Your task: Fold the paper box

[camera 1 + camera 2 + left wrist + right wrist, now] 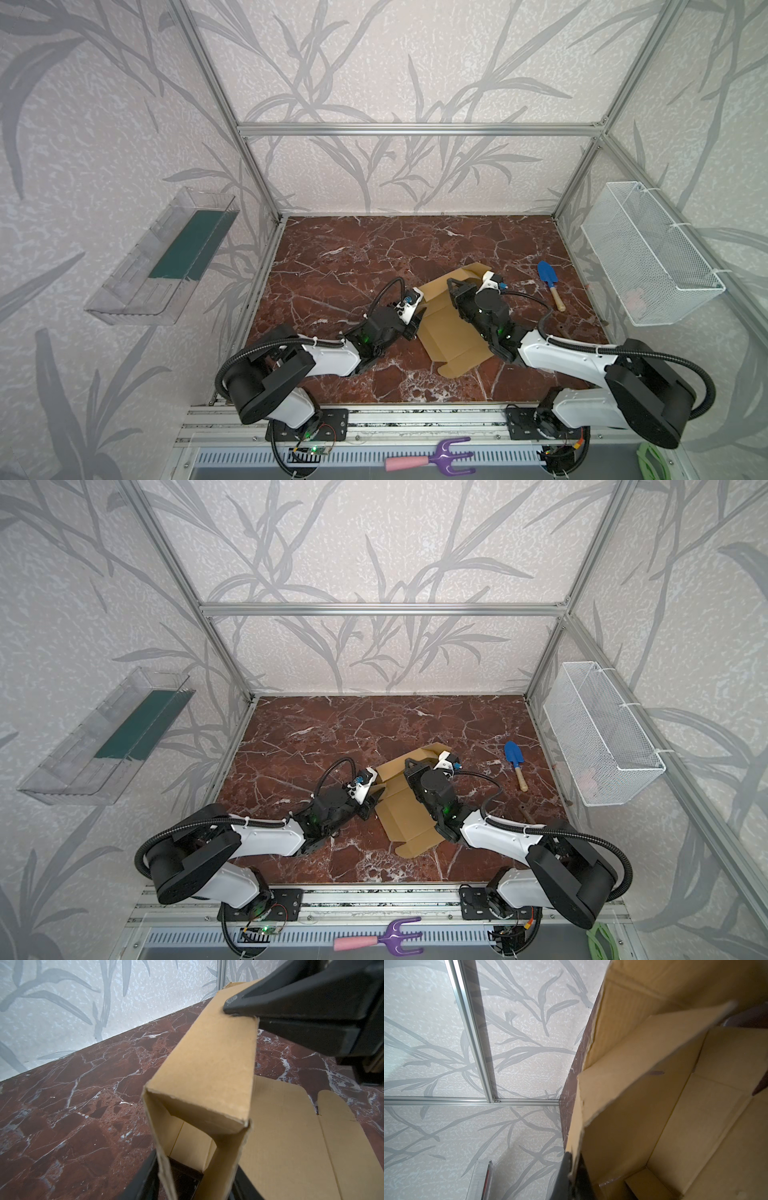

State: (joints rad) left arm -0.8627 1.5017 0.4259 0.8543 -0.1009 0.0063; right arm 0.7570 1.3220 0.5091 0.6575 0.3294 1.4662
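Left wrist alone shows right end effector (228, 1008) clenched, touching paper box (207, 1068); left end effector (195, 1182) grip unclear.

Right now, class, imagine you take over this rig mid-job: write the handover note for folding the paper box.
Left gripper: open, straddling the doubled-over side flap.
Right gripper: shut, tip against that flap's top.
Paper box: mid-table, base flat on the marble table.
Done: one side flap raised and folded over.
Left: seat that flap, raise the near tabbed flap, which lies flat, then close the box.
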